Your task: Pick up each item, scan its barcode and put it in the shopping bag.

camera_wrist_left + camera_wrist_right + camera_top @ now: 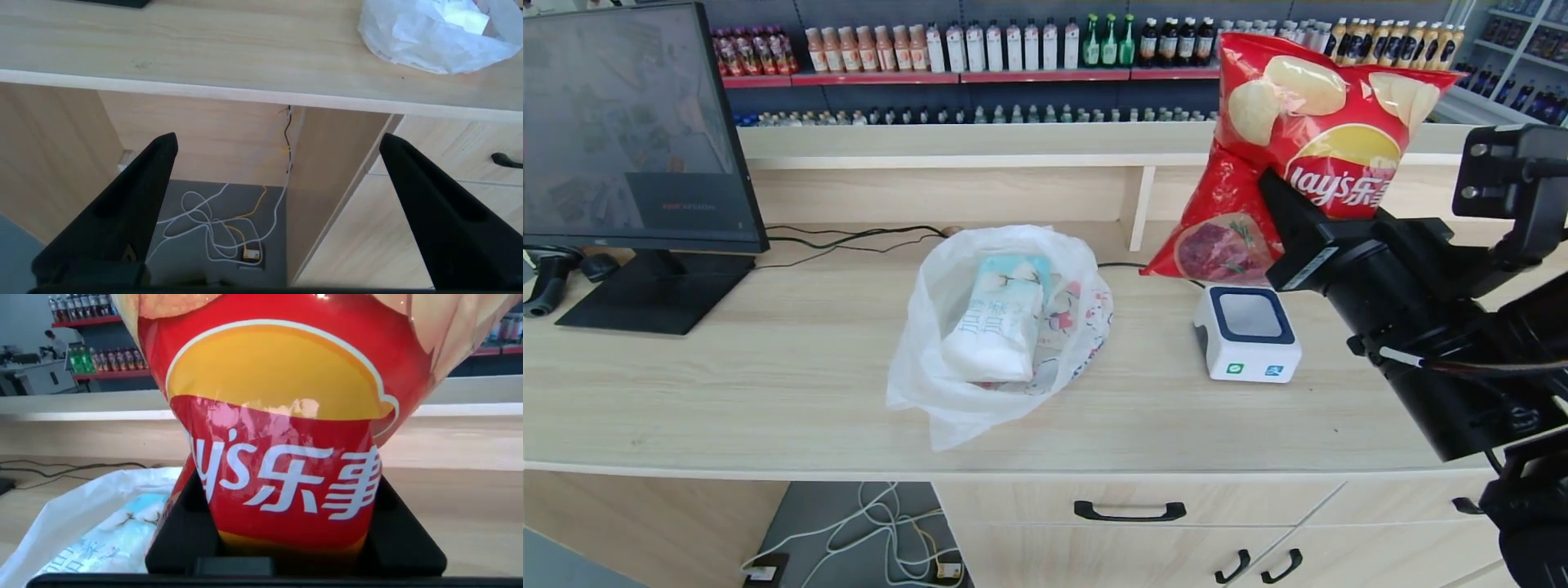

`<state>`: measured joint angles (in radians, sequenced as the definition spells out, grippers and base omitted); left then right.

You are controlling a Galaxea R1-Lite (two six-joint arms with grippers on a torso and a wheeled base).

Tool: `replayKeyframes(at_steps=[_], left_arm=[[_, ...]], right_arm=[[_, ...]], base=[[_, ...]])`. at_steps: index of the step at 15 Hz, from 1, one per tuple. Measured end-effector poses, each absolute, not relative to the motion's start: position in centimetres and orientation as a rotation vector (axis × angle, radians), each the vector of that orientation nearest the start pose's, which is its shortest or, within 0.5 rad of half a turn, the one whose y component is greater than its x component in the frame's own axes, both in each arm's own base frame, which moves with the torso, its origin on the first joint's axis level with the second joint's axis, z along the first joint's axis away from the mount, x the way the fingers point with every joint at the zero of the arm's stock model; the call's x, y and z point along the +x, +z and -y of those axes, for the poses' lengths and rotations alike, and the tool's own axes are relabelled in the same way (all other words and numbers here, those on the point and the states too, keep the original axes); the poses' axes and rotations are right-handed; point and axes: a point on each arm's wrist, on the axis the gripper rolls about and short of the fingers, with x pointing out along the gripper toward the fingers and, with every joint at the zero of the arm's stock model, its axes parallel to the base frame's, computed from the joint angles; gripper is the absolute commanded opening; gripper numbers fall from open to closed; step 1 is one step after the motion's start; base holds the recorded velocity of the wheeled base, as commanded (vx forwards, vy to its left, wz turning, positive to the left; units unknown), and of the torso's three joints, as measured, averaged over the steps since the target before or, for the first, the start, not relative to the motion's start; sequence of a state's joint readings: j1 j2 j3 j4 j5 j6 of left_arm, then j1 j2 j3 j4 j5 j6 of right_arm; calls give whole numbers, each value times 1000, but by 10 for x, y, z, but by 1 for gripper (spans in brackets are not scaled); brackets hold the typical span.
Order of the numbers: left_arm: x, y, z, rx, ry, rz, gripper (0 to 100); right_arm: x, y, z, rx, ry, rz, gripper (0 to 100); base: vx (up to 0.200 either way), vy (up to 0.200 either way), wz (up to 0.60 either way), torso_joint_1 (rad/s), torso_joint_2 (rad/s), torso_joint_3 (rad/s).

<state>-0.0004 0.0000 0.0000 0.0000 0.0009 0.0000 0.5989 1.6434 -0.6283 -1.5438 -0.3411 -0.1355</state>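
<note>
Below the counter's front edge, L gripper (278, 216) hangs w/ fingers spread wide, nothing between them. On the counter (768, 384), far left: monitor (629, 131). Mid-counter: white plastic shopping bag (915, 359), mouth open, a white pack (995, 322) lying inside. Just right of it: small white barcode scanner (1247, 333), window facing up. Above & behind the scanner: red chips bag (1307, 139), upright, off the counter, its lower part clamped by R gripper (290, 539).

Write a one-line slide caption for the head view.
Right gripper holds a red chip bag up near the scanner; the shopping bag on the counter holds a white pack.
</note>
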Motion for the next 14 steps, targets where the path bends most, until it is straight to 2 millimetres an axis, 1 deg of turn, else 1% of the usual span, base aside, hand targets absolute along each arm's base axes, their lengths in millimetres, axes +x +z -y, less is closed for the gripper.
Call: replayKeyframes(at_steps=[5, 8, 10, 11, 13, 14], left_arm=[[-23, 76, 0, 0, 0, 1, 100], [-23, 76, 0, 3, 0, 1, 100], [-23, 76, 0, 3, 1, 2, 100], [-23, 76, 0, 2, 0, 1, 100], [-23, 76, 0, 2, 0, 1, 100], [-23, 76, 0, 2, 0, 1, 100]], right_arm=[[225, 239, -145, 104, 224, 480, 0], [222, 234, -158, 107, 269, 463, 0], [219, 228, -172, 110, 320, 444, 0], [220, 227, -175, 111, 322, 440, 0], [226, 232, -184, 152, 327, 450, 0], [228, 231, -188, 175, 327, 446, 0]], base=[[0, 200, 0, 1, 0, 3], [0, 0, 0, 0, 0, 0], [0, 0, 0, 0, 0, 0], [200, 0, 0, 7, 2, 7], [200, 0, 0, -5, -5, 2], [0, 0, 0, 0, 0, 0]])
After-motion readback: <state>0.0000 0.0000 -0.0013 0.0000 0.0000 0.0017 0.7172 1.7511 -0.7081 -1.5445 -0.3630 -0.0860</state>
